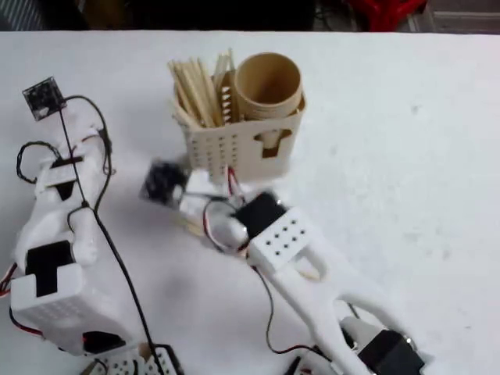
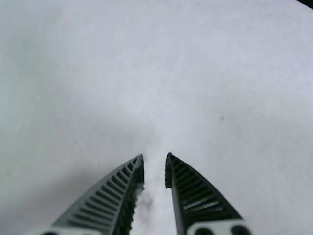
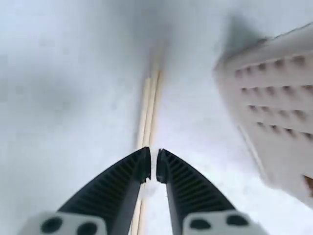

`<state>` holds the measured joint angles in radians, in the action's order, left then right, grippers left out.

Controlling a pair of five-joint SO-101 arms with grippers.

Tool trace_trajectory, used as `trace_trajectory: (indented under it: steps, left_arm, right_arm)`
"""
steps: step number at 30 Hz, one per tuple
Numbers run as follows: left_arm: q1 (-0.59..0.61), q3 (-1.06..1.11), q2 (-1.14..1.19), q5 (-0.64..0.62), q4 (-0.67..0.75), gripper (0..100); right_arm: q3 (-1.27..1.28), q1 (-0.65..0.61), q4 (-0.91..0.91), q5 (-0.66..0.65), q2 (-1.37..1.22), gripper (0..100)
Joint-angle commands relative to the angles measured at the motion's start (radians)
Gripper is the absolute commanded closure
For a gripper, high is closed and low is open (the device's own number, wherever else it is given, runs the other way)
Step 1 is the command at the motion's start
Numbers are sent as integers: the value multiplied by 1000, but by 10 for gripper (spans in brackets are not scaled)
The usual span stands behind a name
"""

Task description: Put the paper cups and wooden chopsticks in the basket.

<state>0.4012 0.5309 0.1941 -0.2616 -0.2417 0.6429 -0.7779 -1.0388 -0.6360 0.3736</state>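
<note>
The right gripper (image 3: 153, 166) is poised above the loose chopsticks (image 3: 149, 112), its two ribbed fingers drawn almost together with the thin pale sticks beneath the tips. The sticks lie flat on the white table (image 3: 73, 98) and run straight out ahead of the claw. Just beside them stands the perforated wall of the basket (image 3: 274, 112).

From the high view, the right arm (image 1: 281, 238) comes in from the table's 5 o'clock corner, and its wrist ends at about 7 o'clock of the basket, close to the front wall. The basket sits toward 12 o'clock on the table. Inside it, a chopstick bundle (image 1: 199, 90) stands upright and fanned on the 9 o'clock side, and stacked paper cups (image 1: 268, 86) sit upright on the 3 o'clock side.

The left gripper (image 2: 154, 164) is released, with a narrow gap between its tips, holding nothing over bare table. The left arm (image 1: 55, 234) sits folded at the table's 8 o'clock edge, well apart from the basket
</note>
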Motion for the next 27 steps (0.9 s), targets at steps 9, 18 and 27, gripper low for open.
trace_trajectory:
  steps: [9, 18, 27]
  left_arm:
    - [-4, -40, -10, 9, -2, 909]
    - [-4, -40, -10, 9, -5, 909]
    - [-4, -40, -10, 9, -5, 909]
  right_arm:
    - [173, 41, 332, -92, -240, 862]
    - [12, 102, 254, -84, -432, 901]
    - [-21, 154, 226, -17, -389, 982]
